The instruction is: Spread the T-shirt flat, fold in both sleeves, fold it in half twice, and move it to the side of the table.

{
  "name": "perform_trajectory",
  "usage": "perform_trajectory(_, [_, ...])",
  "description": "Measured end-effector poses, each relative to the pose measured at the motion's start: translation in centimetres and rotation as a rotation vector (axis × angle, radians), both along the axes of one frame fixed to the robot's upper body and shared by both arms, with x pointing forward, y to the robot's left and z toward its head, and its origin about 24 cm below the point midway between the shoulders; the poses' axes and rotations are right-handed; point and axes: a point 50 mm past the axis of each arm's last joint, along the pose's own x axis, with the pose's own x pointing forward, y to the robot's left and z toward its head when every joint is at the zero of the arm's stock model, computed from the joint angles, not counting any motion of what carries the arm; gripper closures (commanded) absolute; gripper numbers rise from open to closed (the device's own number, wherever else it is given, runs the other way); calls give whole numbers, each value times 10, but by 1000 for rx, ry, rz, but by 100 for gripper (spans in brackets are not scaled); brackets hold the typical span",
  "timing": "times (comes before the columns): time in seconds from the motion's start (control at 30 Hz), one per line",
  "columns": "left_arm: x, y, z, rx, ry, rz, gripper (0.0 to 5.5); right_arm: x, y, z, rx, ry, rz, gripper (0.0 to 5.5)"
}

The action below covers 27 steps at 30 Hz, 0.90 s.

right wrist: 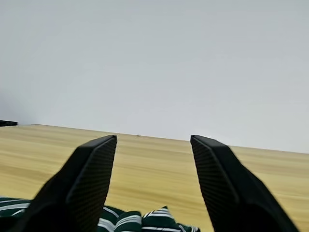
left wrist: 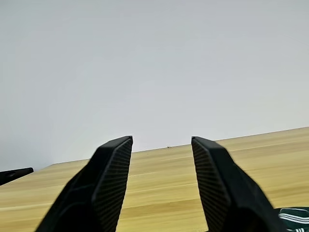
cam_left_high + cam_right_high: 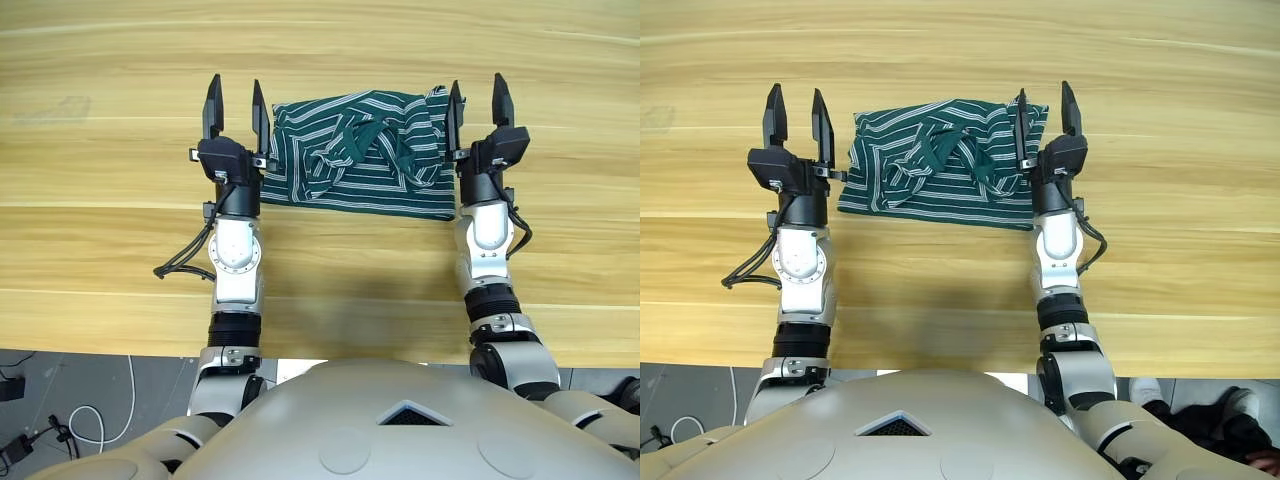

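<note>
A dark green T-shirt (image 3: 360,155) with thin white stripes lies crumpled in a rough rectangle on the wooden table (image 3: 120,250). My left gripper (image 3: 236,105) stands open just beside the shirt's left edge, fingers pointing away from me, nothing between them. At the shirt's right edge my right gripper (image 3: 479,102) is open too, its inner finger over the cloth's corner. A bit of striped cloth (image 1: 135,220) shows below the right gripper's fingers (image 1: 91,169). A small corner of the shirt (image 2: 294,212) shows beside the left gripper's fingers (image 2: 113,174).
The table stretches wide to the left, right and far side of the shirt. Its near edge (image 3: 100,350) runs just in front of me, with grey floor and cables (image 3: 90,410) below. A pale wall (image 2: 154,63) stands beyond the table's far edge.
</note>
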Motion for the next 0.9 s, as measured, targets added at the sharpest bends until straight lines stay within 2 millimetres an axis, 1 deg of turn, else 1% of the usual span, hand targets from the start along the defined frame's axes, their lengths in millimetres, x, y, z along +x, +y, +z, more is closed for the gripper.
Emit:
perform_trajectory(0.13, [0, -1, 0, -7, 1, 12, 323, -11, 7, -3, -48, 92, 114, 265])
perform_trajectory(0.23, [0, -3, 0, -5, 3, 19, 323, -31, 13, -6, -137, 200, 250, 265])
perform_trajectory(0.3, [-1, -6, 0, -5, 2, 26, 323, -46, 8, -8, -196, 288, 311, 265])
perform_trajectory(0.37, [-1, -10, 0, -10, 6, 29, 323, -50, -1, -3, -246, 333, 326, 265])
perform_trajectory(0.43, [-1, -14, 0, -14, 4, 24, 323, -49, -6, -2, -267, 359, 320, 265])
perform_trajectory(0.53, [0, -20, 0, -15, 6, 22, 323, -47, -12, -6, -292, 409, 311, 265])
perform_trajectory(0.63, [3, -26, -2, -23, 22, 10, 323, -42, -15, -18, -333, 459, 300, 265])
perform_trajectory(0.7, [5, -31, -2, -20, 27, -2, 323, -40, -17, -21, -337, 476, 300, 265])
perform_trajectory(0.8, [9, -34, 1, -14, 13, -10, 323, -40, -13, -21, -343, 475, 322, 265])
perform_trajectory(0.9, [9, -34, -1, -12, 22, -9, 323, -40, -9, -22, -344, 473, 344, 265])
